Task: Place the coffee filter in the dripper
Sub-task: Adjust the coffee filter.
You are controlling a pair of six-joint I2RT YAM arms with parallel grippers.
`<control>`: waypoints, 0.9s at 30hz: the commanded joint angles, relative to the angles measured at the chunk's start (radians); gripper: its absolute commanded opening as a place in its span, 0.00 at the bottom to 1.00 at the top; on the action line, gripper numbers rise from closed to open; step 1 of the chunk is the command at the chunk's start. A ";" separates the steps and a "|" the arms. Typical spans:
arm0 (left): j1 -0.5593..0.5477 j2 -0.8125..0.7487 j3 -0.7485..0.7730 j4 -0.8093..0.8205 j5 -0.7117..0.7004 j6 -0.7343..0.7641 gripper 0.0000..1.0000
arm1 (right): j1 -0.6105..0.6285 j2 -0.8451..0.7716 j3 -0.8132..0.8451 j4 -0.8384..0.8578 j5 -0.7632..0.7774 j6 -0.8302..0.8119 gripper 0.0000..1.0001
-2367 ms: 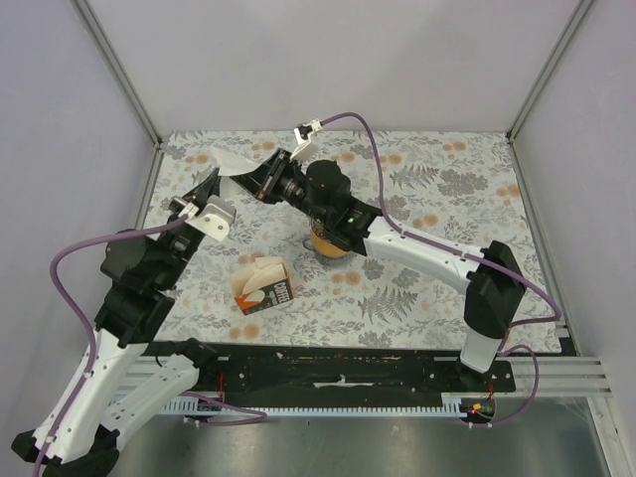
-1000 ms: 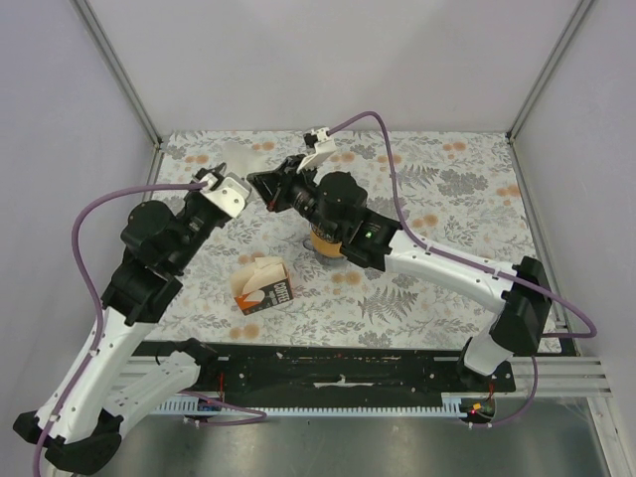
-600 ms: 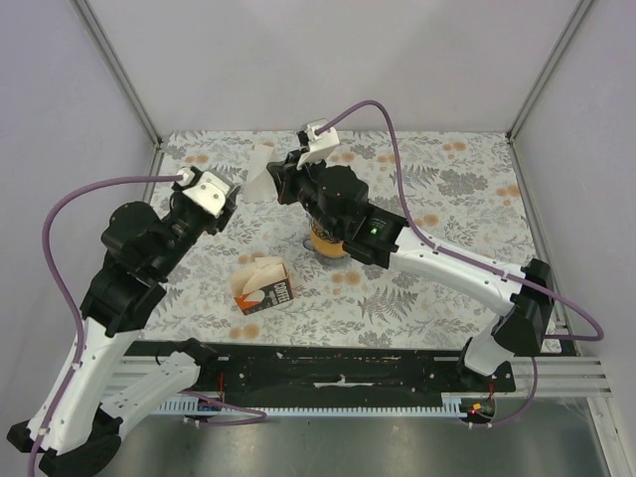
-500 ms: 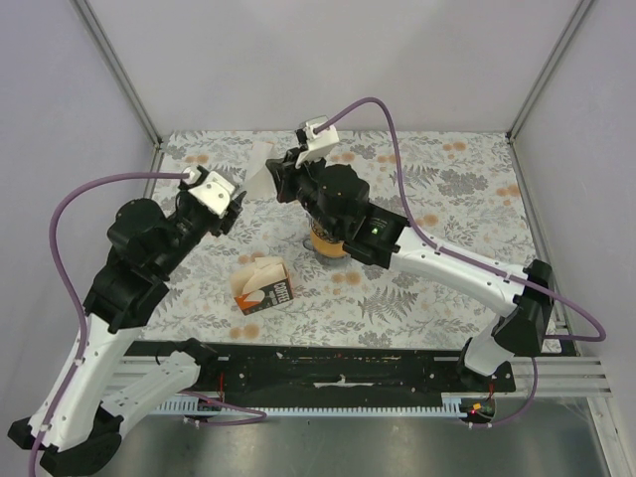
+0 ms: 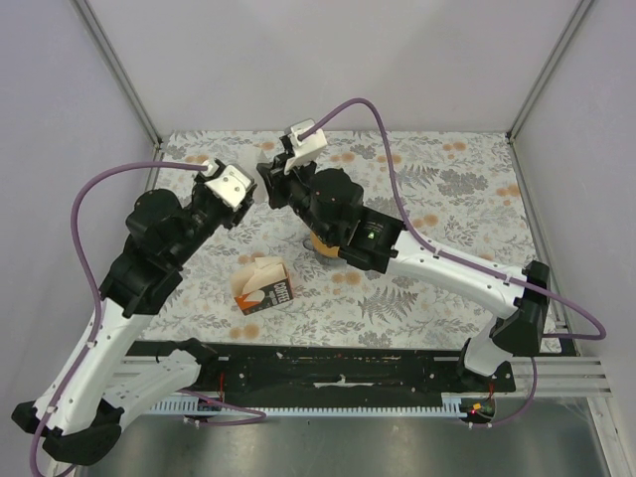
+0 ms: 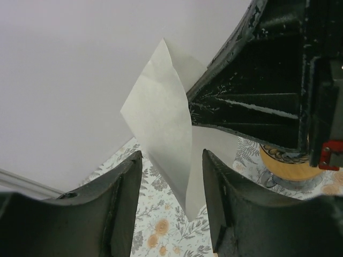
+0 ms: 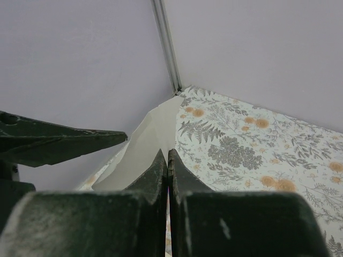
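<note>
While our right gripper [image 7: 167, 153] is clenched on the coffee filter [image 7: 140, 149], pinching the paper's edge between its closed fingers, our left gripper [image 6: 171, 155] stands released, jaws apart and gripping nothing. The filter hangs in the air just ahead of the left fingertips, in line with their gap; we cannot tell whether it touches them.
</note>
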 commanded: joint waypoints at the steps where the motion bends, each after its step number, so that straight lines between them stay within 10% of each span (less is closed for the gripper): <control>1: -0.015 0.004 -0.019 0.105 -0.047 0.065 0.50 | 0.009 0.005 0.046 0.012 -0.019 -0.021 0.00; 7: -0.015 0.003 -0.025 0.159 -0.162 0.071 0.02 | 0.009 -0.017 0.022 0.009 -0.009 -0.041 0.00; 19: -0.015 -0.023 -0.021 0.143 -0.113 0.031 0.02 | -0.048 -0.081 -0.099 0.122 -0.042 -0.023 0.00; 23: -0.015 -0.019 -0.014 0.120 -0.092 -0.036 0.02 | -0.046 -0.069 -0.107 0.172 -0.119 0.009 0.32; 27: -0.016 -0.013 0.016 0.114 -0.113 -0.160 0.02 | -0.046 -0.052 -0.115 0.212 -0.141 0.065 0.41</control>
